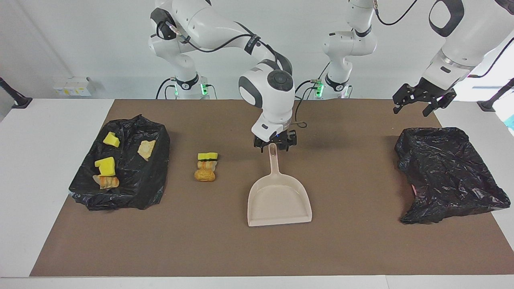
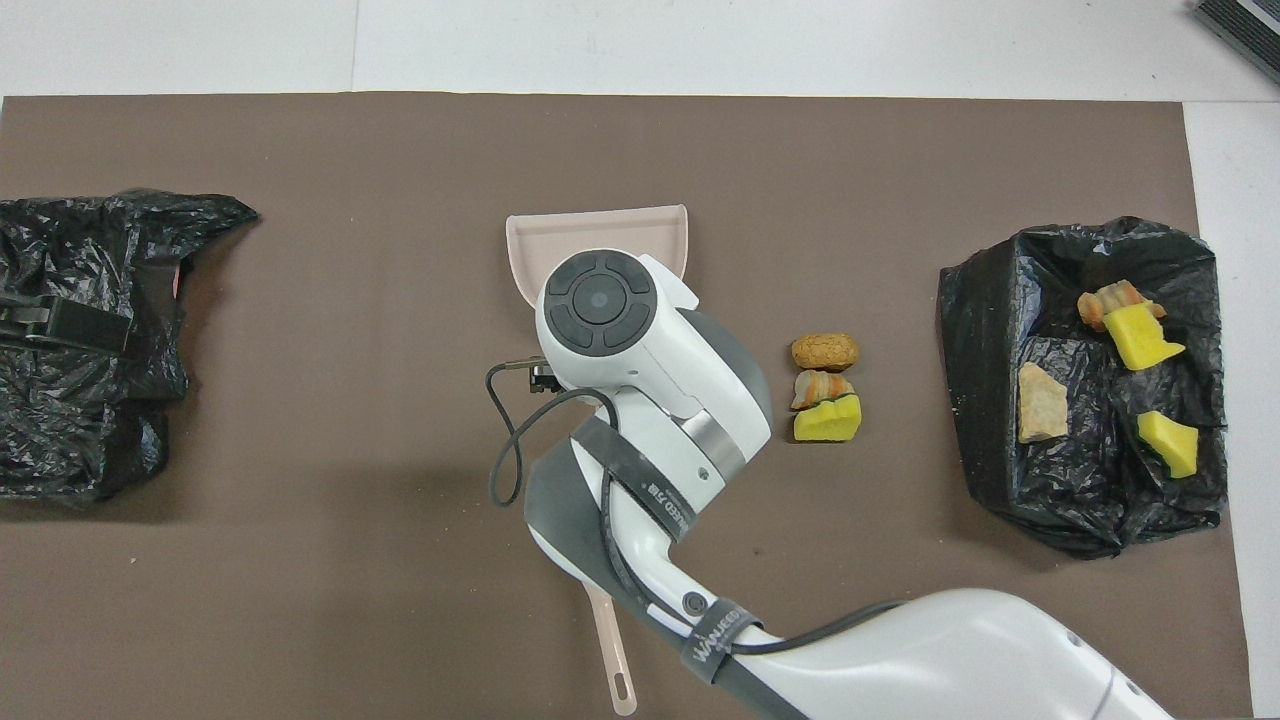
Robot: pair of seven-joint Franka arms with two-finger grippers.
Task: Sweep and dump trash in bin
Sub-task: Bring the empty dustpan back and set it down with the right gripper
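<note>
The beige dustpan (image 1: pixel 279 200) lies empty on the brown mat (image 1: pixel 353 249), its handle pointing toward the robots. It also shows in the overhead view (image 2: pixel 600 228). My right gripper (image 1: pixel 275 147) is above the handle's end, fingers open. Three pieces of trash lie in a row beside the dustpan toward the right arm's end: a yellow-green sponge chunk (image 1: pixel 207 155), a striped lump (image 1: pixel 207 163) and a brown lump (image 1: pixel 204 174). My left gripper (image 1: pixel 411 107) hangs open and empty over the edge of a black bag (image 1: pixel 445 172).
A black-lined bin (image 1: pixel 120 188) at the right arm's end holds several sponge chunks and lumps (image 1: pixel 105 165). Under the right arm, nearer to the robots, a slim beige handle (image 2: pixel 612 645) with a hole in its end shows; the rest of it is hidden.
</note>
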